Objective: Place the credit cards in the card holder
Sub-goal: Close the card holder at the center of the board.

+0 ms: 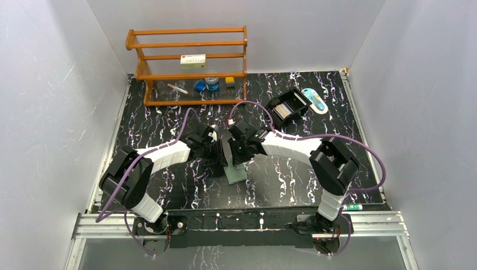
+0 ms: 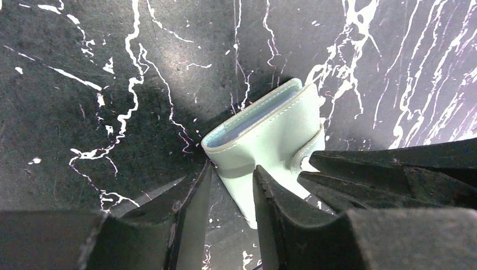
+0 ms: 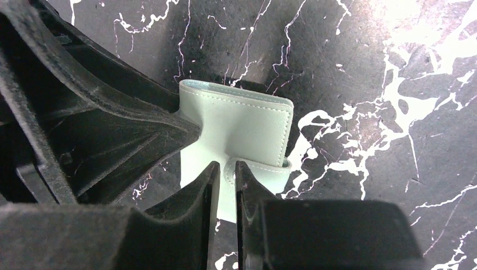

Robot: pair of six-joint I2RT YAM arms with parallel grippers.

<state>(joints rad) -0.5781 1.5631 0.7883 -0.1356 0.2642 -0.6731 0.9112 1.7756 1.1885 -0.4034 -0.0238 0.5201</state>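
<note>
The card holder [image 1: 236, 169] is a folded teal-green wallet at the table's middle, its paler pockets showing along the top edge [image 2: 264, 132]. My left gripper [image 2: 230, 169] straddles its lower left corner, one fingertip at the edge and the other over the face, part open. My right gripper [image 3: 226, 166] is slightly open at the snap tab [image 3: 256, 167] at the wallet's [image 3: 236, 124] front. In the top view both grippers [image 1: 220, 153] [image 1: 241, 151] meet over it. The credit cards cannot be made out; only pale edges show inside the black box [image 1: 288, 107].
A wooden shelf [image 1: 191, 64] at the back left holds a small box, a pen and little items. A blue-and-white oval object [image 1: 315, 100] lies beside the black box. A marker [image 1: 354, 207] rests at the near right edge. White walls close in on three sides.
</note>
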